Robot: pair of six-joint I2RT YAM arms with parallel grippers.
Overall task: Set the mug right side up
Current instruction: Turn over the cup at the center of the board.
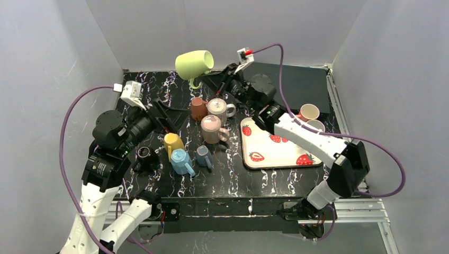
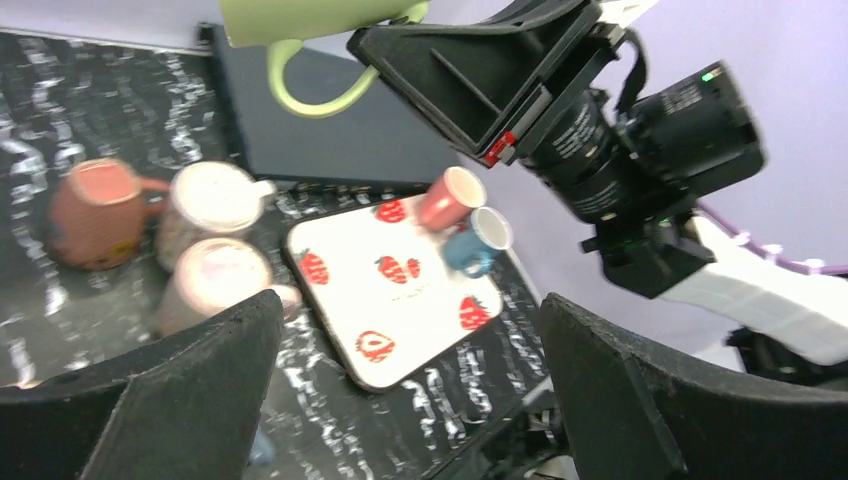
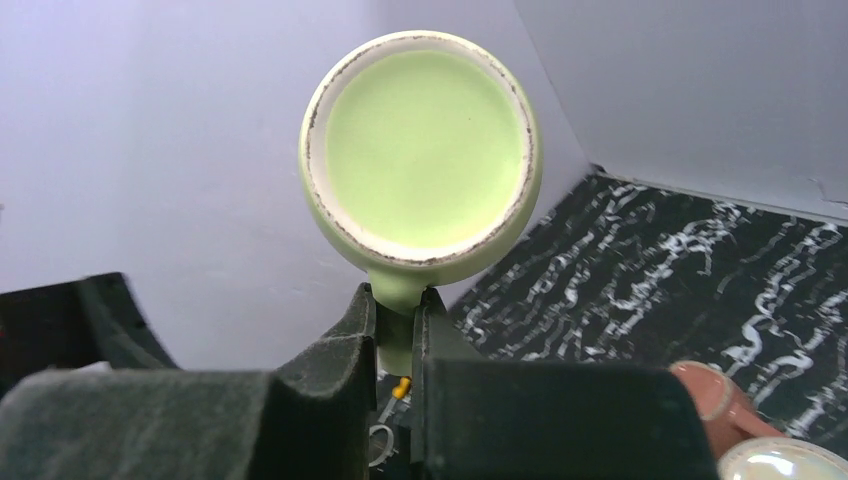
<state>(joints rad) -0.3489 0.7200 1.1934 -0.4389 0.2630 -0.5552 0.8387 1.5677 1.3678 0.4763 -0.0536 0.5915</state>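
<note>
Left gripper (image 1: 173, 120): high over the left part of the table (image 1: 233, 185); jaws spread wide, nothing between them. In the wrist view its fingers (image 2: 190, 400) sit at either side of the picture.
Near mugs: yellow mug (image 1: 172, 142), light blue mug (image 1: 182, 161) and small grey-blue mug (image 1: 203, 155), grouped just beside one another. A dark cup (image 1: 144, 154) stands to their left.
Tray (image 1: 265, 138): white with strawberry print, flat on the table right of centre, partly under the right arm.
Corner cups: pink cup (image 2: 450, 197) and blue cup (image 2: 480, 240), close together at the tray's far right corner.
Middle mugs: two beige mugs (image 1: 212, 128) and a brown mug (image 1: 198, 108), close together left of the tray.
Right gripper (image 3: 395, 335): raised above the far part of the table; jaws pinching the mug's handle (image 3: 397, 300).
Green mug (image 1: 195, 64): held in the air, clear of the table, lying on its side, handle pointing down, base facing the right wrist camera.
</note>
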